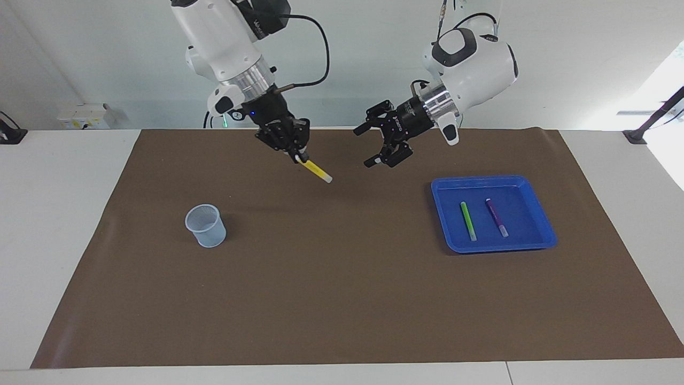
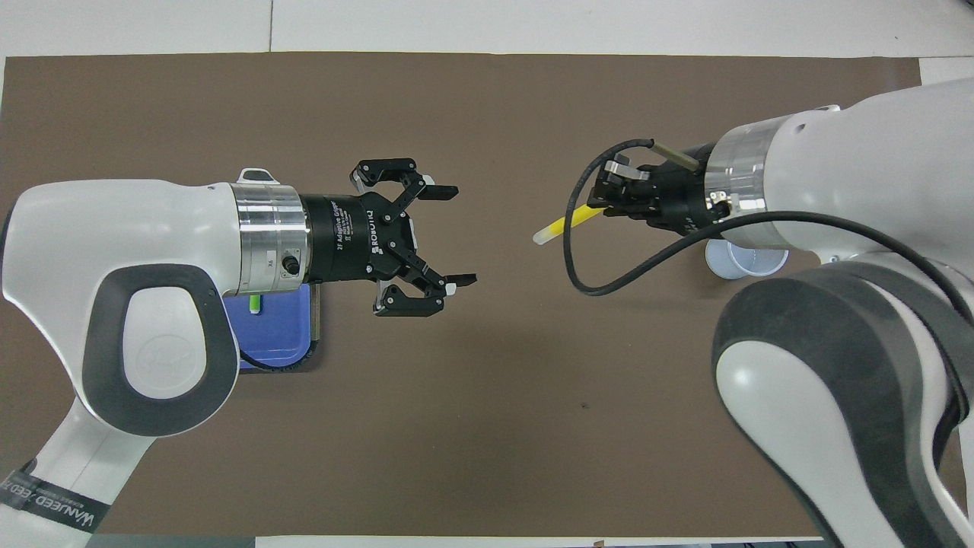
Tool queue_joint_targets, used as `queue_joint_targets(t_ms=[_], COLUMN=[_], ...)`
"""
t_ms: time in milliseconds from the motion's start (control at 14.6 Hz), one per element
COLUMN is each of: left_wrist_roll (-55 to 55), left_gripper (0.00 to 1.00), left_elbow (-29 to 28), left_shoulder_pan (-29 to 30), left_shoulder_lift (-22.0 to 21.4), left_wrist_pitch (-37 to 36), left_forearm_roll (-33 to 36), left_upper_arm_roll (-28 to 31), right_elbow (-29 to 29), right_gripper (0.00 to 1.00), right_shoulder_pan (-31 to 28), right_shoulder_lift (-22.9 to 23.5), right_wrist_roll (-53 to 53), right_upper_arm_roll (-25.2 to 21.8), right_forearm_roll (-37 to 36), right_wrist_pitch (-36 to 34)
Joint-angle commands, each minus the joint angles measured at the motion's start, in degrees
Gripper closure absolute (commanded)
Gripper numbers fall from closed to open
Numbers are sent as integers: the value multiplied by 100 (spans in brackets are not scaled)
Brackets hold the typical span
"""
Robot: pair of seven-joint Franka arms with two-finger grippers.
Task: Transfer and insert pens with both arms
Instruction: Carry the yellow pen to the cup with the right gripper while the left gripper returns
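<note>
My right gripper (image 1: 297,154) (image 2: 603,204) is shut on the yellow pen (image 1: 316,170) (image 2: 567,224) and holds it up over the brown mat, its pale end pointing toward the left gripper. My left gripper (image 1: 368,145) (image 2: 455,236) is open and empty, in the air over the mat's middle, a short gap from the pen's pale end. The lime green pen (image 1: 468,221) and the purple pen (image 1: 497,217) lie side by side in the blue tray (image 1: 526,187). In the overhead view only the green pen's tip (image 2: 255,303) shows under the left arm.
A pale see-through plastic cup (image 1: 205,225) (image 2: 749,262) stands upright on the mat toward the right arm's end, partly hidden under the right arm in the overhead view. The blue tray (image 2: 281,342) sits toward the left arm's end. The brown mat (image 1: 342,299) covers the table.
</note>
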Motion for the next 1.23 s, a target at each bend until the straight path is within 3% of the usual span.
queue_joint_targets(t_ms=[0, 274, 480, 685, 960, 1165], left_wrist_roll=[-19, 7, 340, 954, 1507, 2868], left_gripper=[0, 0, 0, 0, 0, 0], left_elbow=[-188, -162, -47, -65, -3, -117], left_shoulder_pan=[-3, 409, 638, 971, 1210, 1718], left_shoulder_lift=[-174, -165, -156, -165, -165, -244], left_wrist_pitch=[91, -224, -978, -1279, -1666, -1982], left_forearm_roll=[-118, 21, 1258, 1585, 3140, 3204], left_upper_arm_roll=[58, 67, 67, 102, 102, 111], right_elbow=[-725, -1297, -1490, -1842, -2203, -2378], right_gripper=[100, 100, 100, 100, 100, 100], right_shoulder_pan=[-584, -1384, -1789, -1974, -1984, -1984], right_shoulder_lift=[-414, -651, -643, -626, -485, -380], right_wrist_roll=[-1362, -2972, -3607, -4038, -4188, -4232], right_upper_arm_roll=[39, 48, 48, 57, 48, 57], right_forearm_roll=[-289, -957, -1317, -1389, -1397, -1590], right_wrist_pitch=[5, 163, 347, 742, 1349, 1639])
